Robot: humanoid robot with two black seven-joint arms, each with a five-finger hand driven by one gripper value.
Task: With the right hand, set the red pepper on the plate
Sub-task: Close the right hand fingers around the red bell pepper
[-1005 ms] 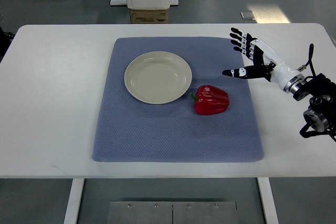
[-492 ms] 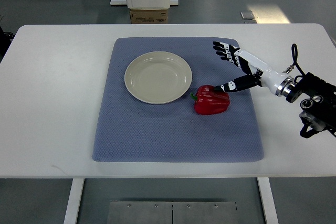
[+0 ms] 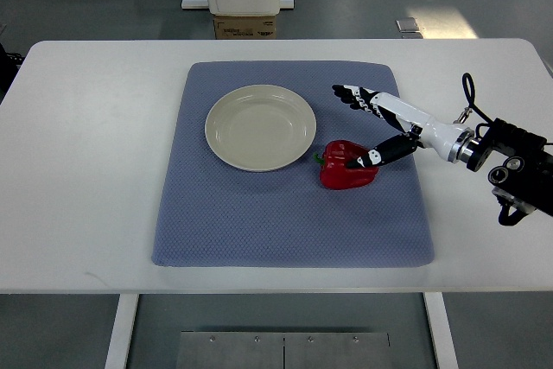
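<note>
Red pepper (image 3: 348,165): on my blue mat (image 3: 259,222), just right of the plate (image 3: 260,127), not on it.
Right hand (image 3: 373,120): fingers spread apart, thumb on the pepper's top, nothing gripped.
Table (image 3: 86,170): white.

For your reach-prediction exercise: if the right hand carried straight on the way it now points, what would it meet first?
Probably the red pepper: the right hand, open, points leftward, its thumb already over it. Height is unclear from above.

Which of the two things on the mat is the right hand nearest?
The red pepper: the right hand is spread right over it, while the plate lies farther left.
</note>
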